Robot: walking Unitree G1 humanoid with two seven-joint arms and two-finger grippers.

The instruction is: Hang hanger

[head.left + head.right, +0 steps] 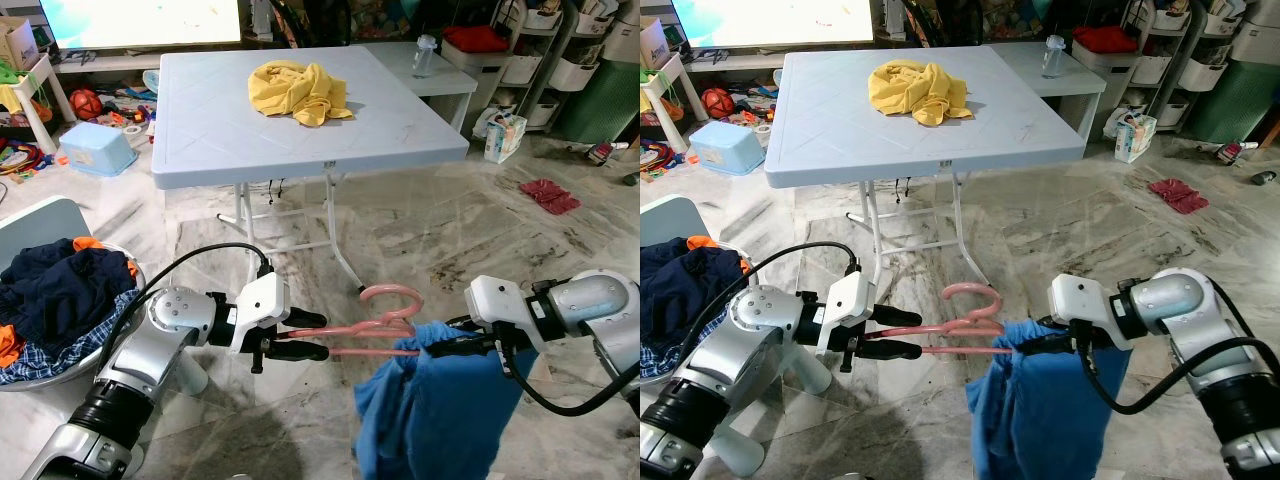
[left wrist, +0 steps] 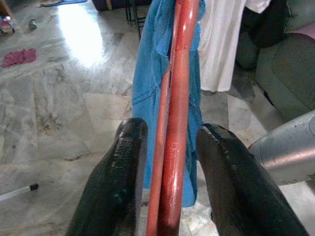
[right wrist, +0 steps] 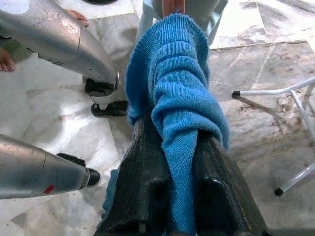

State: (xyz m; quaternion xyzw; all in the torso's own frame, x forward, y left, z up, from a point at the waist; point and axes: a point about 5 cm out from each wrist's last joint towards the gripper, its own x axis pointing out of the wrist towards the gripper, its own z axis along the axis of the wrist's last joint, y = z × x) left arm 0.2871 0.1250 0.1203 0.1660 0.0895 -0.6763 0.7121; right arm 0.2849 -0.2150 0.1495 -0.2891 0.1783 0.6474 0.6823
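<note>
the folding table (image 1: 200, 150) stands ahead with a yellow cloth (image 1: 298, 90) near its far edge; open marble floor (image 1: 440, 240) lies between its near edge and the arms. a laundry basket (image 1: 60, 355) of dark clothes sits at the robot's left. the pink hanger (image 1: 375, 318) is held level in mid-air over the floor, hook up. the left gripper (image 1: 305, 336) has one end of its bars between narrow open fingers (image 2: 115, 196). the right gripper (image 1: 440, 345) pinches the blue garment (image 1: 430, 410) draped over the other end, hanging toward the floor.
</note>
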